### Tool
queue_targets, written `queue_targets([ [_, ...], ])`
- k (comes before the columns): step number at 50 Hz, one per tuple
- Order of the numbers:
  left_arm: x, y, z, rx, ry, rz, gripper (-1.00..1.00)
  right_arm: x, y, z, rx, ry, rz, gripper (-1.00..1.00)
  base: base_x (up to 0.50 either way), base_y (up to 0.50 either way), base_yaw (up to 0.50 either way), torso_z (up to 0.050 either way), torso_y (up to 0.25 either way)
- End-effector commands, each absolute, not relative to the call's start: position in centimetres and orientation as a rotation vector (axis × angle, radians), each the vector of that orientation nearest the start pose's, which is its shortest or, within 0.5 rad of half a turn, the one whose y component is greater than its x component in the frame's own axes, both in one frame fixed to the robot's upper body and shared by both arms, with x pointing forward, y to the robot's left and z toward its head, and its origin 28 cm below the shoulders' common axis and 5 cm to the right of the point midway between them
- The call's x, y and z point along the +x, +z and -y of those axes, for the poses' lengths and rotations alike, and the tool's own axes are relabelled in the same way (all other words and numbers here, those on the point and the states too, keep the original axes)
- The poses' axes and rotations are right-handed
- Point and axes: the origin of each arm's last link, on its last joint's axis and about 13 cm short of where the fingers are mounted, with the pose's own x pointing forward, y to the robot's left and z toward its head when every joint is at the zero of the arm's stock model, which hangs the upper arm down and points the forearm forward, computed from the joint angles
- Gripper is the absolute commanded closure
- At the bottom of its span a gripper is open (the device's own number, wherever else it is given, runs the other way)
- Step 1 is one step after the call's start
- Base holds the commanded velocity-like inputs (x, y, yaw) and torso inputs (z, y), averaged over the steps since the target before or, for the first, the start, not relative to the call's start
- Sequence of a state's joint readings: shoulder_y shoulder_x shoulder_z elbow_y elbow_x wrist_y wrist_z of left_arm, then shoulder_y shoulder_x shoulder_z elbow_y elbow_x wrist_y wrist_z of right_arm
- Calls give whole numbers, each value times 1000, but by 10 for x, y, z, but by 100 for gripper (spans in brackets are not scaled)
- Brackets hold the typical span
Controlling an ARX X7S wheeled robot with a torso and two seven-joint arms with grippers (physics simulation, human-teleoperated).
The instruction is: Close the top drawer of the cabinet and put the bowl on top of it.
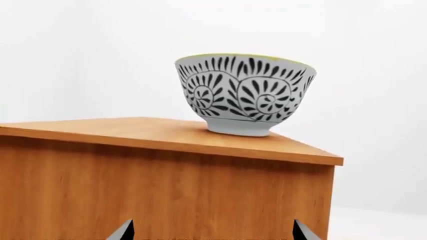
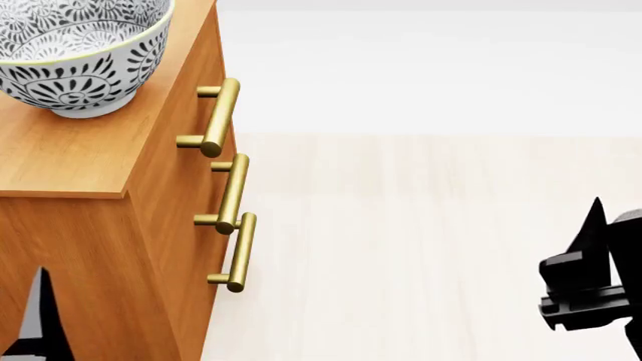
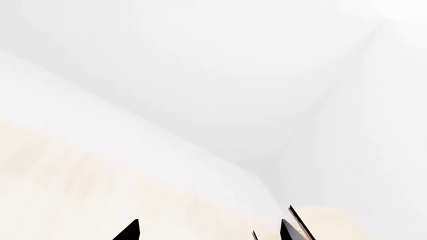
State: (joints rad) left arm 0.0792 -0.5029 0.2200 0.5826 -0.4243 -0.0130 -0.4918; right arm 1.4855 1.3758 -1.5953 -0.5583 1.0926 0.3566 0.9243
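Note:
The white bowl (image 1: 245, 95) with its dark floral pattern stands upright on the flat top of the orange-brown cabinet (image 1: 133, 131), near a corner. From the head it shows at the far left (image 2: 80, 53). The top drawer (image 2: 191, 69) sits flush with the two fronts below it, and its brass handle (image 2: 216, 116) is the uppermost of three. My left gripper (image 1: 213, 235) is open and empty, low beside the cabinet's side wall and below the bowl. One finger (image 2: 42, 320) of it shows in the head view. My right gripper (image 2: 590, 282) (image 3: 208, 234) is open and empty over the floor, well away from the cabinet.
Pale wood floor (image 2: 401, 226) stretches from the cabinet's front to my right arm, with a white wall behind. A pale wooden surface (image 3: 333, 222) shows just past one of the right gripper's fingertips.

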Motion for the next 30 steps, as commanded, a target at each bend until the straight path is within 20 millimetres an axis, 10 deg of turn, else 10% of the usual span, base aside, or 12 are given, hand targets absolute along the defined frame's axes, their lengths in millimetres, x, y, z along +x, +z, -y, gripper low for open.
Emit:
queue_targets([
  [1,174,109,-231,-92,43,338,-100,203,226,209,-596,-208,47,-100,0,0,0,0,0],
  [30,162,123,-235,-114,52,397,-100,188,241,203,-595,-199,120,-100,0,0,0,0,0],
])
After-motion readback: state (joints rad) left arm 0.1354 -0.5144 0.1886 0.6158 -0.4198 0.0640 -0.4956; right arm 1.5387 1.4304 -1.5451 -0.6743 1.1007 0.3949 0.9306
